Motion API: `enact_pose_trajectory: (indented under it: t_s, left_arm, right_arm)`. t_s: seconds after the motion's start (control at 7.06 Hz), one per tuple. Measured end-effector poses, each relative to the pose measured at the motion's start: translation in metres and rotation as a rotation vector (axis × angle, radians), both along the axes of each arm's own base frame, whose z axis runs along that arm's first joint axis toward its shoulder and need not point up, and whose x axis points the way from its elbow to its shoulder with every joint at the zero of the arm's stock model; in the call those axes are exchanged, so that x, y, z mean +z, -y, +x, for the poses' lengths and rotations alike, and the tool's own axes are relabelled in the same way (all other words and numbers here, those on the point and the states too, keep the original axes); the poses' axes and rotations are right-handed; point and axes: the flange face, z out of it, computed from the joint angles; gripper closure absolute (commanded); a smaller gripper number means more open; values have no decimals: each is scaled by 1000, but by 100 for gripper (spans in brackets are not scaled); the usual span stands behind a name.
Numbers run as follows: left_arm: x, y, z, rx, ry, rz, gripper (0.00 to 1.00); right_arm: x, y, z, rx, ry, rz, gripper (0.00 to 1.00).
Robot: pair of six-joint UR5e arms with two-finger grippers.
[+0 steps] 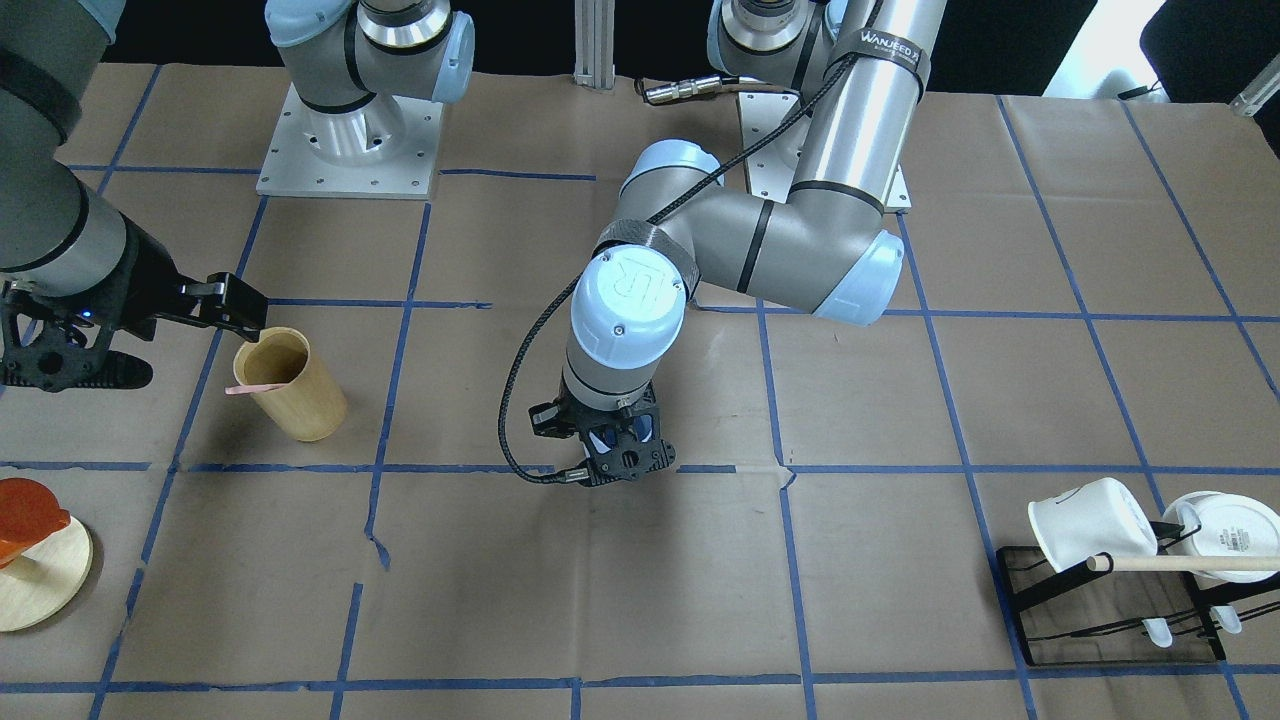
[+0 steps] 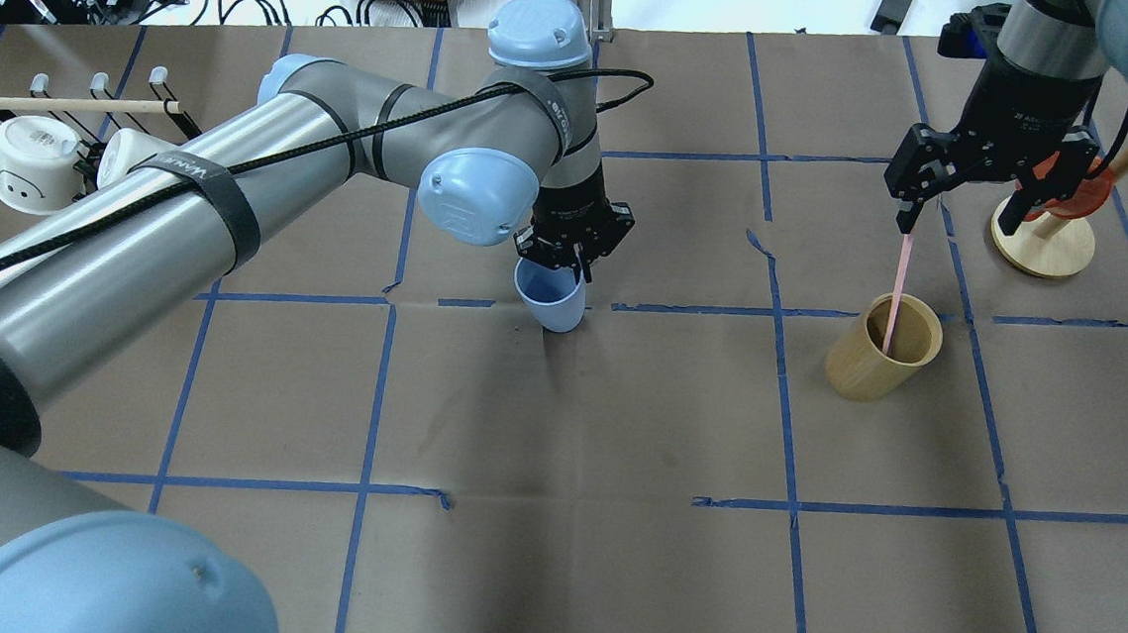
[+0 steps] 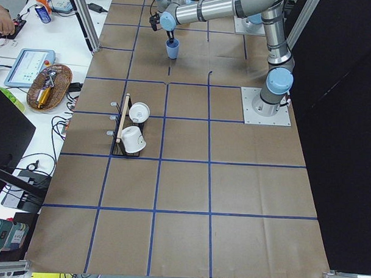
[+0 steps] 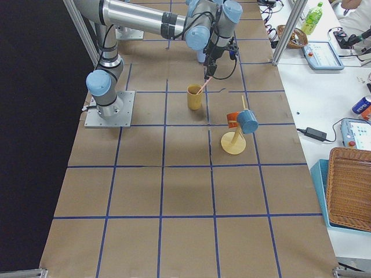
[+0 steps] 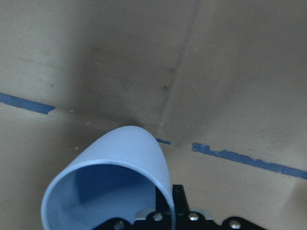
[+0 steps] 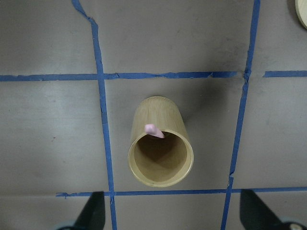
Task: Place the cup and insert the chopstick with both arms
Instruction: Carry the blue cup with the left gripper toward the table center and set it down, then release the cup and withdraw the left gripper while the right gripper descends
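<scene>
My left gripper (image 2: 569,247) is shut on the rim of the light blue cup (image 2: 551,301), which hangs slightly tilted just over the paper near the table's middle; I cannot tell if it touches. The cup fills the lower left of the left wrist view (image 5: 120,167), and only a sliver of it (image 1: 621,436) shows under the left gripper (image 1: 620,455). One pale pink chopstick (image 2: 898,290) leans in the tan wooden cup (image 2: 881,359). My right gripper (image 2: 956,217) is open above it, both fingers clear of the stick's top. In the right wrist view the stick's tip (image 6: 153,130) shows at the wooden cup (image 6: 160,143).
A black rack with white mugs (image 2: 37,159) and a beige dowel (image 2: 82,105) stands at the robot's far left. A wooden stand (image 2: 1044,241) with an orange cup sits just right of the right gripper; a darker blue cup (image 4: 248,121) hangs on it. The arm bases (image 1: 350,140) are behind.
</scene>
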Motion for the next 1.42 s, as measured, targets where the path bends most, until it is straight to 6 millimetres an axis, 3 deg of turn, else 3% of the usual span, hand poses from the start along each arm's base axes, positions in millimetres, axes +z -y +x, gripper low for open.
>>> enact_pose_trajectory:
  t_s: [0.14,0.42,0.57,0.85,1.13,1.42]
  left_arm:
    - [-1,1,-2,-2,-2,-2,2]
    - [2,-1,-5,-7,-5,-7,0]
    - [14,-3,-5,-9,-9,-18,3]
    - [66,-13,5,-16,-8,-37,1]
    - [115,-23,41,-45,10,2,1]
    - [162,-28,112,-99,5,-5,1]
  right_arm:
    - [-8,11,-1,1,2,12,0]
    - [-28,26,-2,1,11,44,0]
    - [-33,27,-1,1,11,55,0]
    - [-41,28,1,0,12,73,0]
    - [-46,31,3,0,11,77,0]
    - [-62,37,3,1,13,101,0]
